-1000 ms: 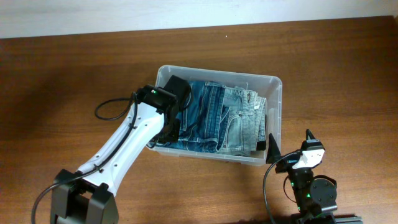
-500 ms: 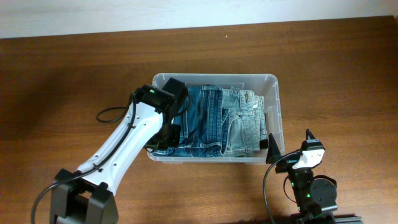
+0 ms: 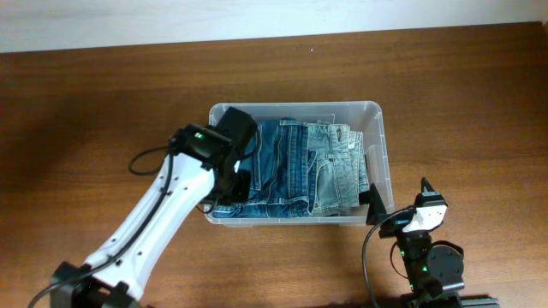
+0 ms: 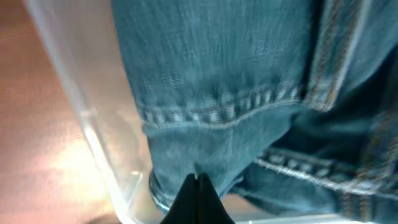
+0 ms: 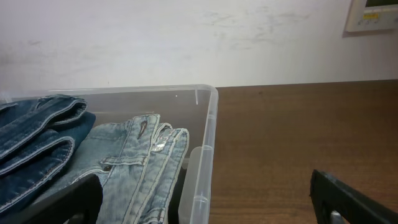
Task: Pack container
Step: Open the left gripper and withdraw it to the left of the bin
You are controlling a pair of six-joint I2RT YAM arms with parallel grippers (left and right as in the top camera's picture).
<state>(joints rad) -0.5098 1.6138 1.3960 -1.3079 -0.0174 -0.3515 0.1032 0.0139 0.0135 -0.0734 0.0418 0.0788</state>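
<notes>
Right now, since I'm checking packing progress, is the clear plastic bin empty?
No, folded blue jeans fill most of the clear plastic bin in the overhead view.

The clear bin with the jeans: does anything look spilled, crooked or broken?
Nothing stands out. The folded jeans lie wholly inside the container, none draped over its rim, and it sits square on the table.

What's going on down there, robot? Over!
Left gripper shut, down in the container over the jeans. Right gripper open, empty, outside it. Nothing blocking.
</notes>
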